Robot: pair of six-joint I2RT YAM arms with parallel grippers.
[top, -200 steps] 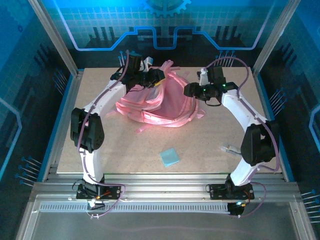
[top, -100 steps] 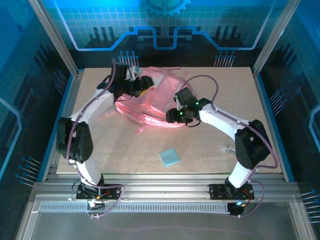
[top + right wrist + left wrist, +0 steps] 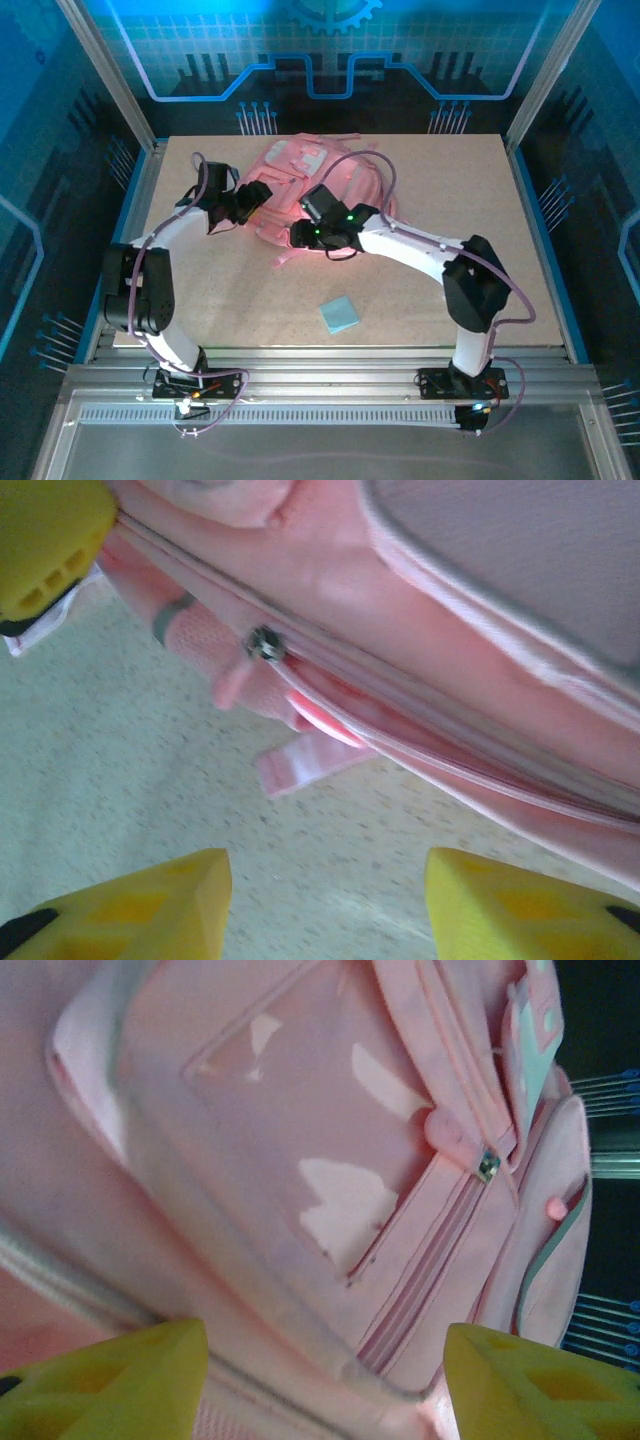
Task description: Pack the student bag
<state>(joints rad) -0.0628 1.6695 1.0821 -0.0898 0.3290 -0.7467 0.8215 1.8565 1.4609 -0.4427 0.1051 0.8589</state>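
Left pincer (image 3: 258,195): jaws apart, at left side of student bag (image 3: 300,170). Bag lies far-centre on speckled beige tabletop (image 3: 450,200). Right pincer (image 3: 303,236): jaws apart, beside bag's near zippered edge. Blue-lit panels (image 3: 450,60) wall the cell.

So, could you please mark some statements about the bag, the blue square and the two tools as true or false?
1. The bag lies on the far half of the table. True.
2. The blue square lies on the bag. False: it lies on the table, apart from the bag, nearer the arm bases.
3. The right tool is shut on the zipper pull. False: its fingers stand apart, and the pull is ahead of them, not gripped.
4. The left tool is open. True.
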